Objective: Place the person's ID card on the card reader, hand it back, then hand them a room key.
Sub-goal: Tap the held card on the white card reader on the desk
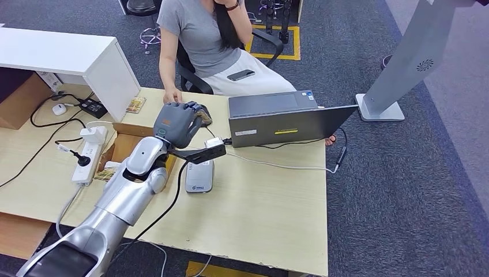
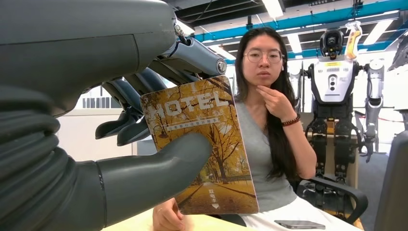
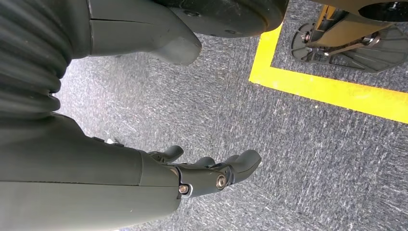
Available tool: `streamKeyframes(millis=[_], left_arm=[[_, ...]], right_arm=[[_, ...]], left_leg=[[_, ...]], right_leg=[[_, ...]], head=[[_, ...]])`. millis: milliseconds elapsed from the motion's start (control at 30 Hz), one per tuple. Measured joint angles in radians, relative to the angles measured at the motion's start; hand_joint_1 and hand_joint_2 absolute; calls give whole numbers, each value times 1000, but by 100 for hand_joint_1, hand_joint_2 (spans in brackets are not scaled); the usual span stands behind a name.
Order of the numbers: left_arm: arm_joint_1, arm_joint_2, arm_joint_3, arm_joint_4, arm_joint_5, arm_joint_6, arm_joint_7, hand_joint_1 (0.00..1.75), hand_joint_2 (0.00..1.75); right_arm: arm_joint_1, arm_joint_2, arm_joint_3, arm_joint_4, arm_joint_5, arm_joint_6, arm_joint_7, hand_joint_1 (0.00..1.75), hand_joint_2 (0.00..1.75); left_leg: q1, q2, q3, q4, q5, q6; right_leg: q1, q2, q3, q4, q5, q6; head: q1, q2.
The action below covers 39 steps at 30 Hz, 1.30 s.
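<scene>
Head view: the left hand [image 1: 177, 123] at centre-left pinches the key card [image 1: 203, 117], held out toward the person's hand [image 1: 172, 97] just beyond. Left wrist view: card upright between thumb and fingers [image 2: 126, 124]. Right wrist view: right hand [image 3: 211, 171] empty, fingers loosely spread.

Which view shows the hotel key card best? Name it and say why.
The left wrist view: the hotel key card faces the camera, print legible, pinched by the left hand. In the head view, the hand's back hides all but a sliver. The right wrist view looks at carpet.
</scene>
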State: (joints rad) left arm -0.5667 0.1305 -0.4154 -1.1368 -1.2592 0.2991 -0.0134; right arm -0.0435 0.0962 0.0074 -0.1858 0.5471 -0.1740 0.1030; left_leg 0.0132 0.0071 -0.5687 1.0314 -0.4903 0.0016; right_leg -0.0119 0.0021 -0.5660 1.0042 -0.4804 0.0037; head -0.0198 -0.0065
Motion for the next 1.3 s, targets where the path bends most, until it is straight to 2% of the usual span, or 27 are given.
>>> streamKeyframes(millis=[400, 700, 1300], left_arm=[[13, -8, -28, -11, 5, -38, 20, 175, 175], [38, -22, -73, -5, -79, -218, 215, 175, 175], [15, -71, -111, 159, -77, -274, 244, 175, 175]], right_arm=[[1, 0, -4, 0, 0, -1, 6, 0, 175], [5, 9, -23, 0, -14, -27, 22, 0, 175], [10, 12, -49, 0, 4, -23, 25, 0, 175]], left_leg=[[0, 0, 0, 0, 0, 0], [0, 0, 0, 0, 0, 0], [0, 0, 0, 0, 0, 0]], right_leg=[[0, 0, 0, 0, 0, 0], [0, 0, 0, 0, 0, 0], [0, 0, 0, 0, 0, 0]], head=[[0, 0], [0, 0], [0, 0]])
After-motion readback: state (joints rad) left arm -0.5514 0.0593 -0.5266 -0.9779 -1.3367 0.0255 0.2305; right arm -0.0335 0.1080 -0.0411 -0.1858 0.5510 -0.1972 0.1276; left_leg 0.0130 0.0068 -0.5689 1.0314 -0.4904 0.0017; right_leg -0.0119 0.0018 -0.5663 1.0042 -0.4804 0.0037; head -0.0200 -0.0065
